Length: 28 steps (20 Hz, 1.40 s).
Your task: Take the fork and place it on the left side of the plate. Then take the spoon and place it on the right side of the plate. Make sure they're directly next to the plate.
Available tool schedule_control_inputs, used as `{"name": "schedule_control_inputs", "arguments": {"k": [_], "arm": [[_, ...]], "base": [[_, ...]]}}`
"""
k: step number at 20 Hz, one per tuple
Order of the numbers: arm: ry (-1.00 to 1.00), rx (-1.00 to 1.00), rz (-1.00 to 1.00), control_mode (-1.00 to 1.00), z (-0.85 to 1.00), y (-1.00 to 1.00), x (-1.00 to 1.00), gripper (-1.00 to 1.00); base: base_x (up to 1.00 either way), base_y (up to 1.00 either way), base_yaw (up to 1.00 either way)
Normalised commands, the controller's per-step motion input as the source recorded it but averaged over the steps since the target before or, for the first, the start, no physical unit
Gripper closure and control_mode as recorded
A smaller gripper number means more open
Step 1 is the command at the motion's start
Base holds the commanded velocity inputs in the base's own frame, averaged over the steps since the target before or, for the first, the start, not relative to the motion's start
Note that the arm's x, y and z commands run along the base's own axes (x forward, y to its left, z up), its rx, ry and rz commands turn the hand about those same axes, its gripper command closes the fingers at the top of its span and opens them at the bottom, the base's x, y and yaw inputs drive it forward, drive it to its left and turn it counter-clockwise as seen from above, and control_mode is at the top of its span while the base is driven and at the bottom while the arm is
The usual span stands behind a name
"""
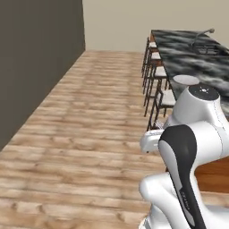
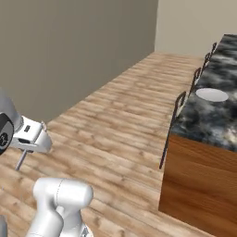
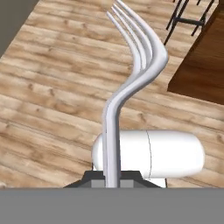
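In the hand view, the silver fork rises from between my fingertips, its prongs curving up and away over the wood floor. My gripper is shut on the fork's handle. From the right base view the fork hangs as a thin grey stick below my hand, well left of the counter. The plate, round and white, lies on the dark marble counter near its edge, far from the gripper. The spoon is out of view.
The marble counter has a wooden side panel. Bar stools line its left edge. A faucet stands at the counter's far end. A grey wall bounds the wide wood floor.
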Motion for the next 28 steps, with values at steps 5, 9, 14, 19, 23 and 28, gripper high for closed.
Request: {"name": "schedule_control_inputs", "arguments": {"k": [5,9,14,19,23,28], "arm": [[0.00,0.00,0.00,1.00,0.00,0.00,0.00,1.00],[0.00,0.00,0.00,1.00,0.00,0.00,0.00,1.00],[0.00,0.00,0.00,1.00,0.00,0.00,0.00,1.00],[0.00,0.00,0.00,1.00,0.00,0.00,0.00,1.00],[0.00,0.00,0.00,1.00,0.00,0.00,0.00,1.00],[0.00,0.00,0.00,1.00,0.00,0.00,0.00,1.00]], "base": [[0.83,0.56,-0.50],[0.77,0.55,-0.52],[0.70,0.55,-0.54],[0.70,0.55,-0.54],[0.71,0.58,-0.53],[0.65,0.68,-0.49]]}}
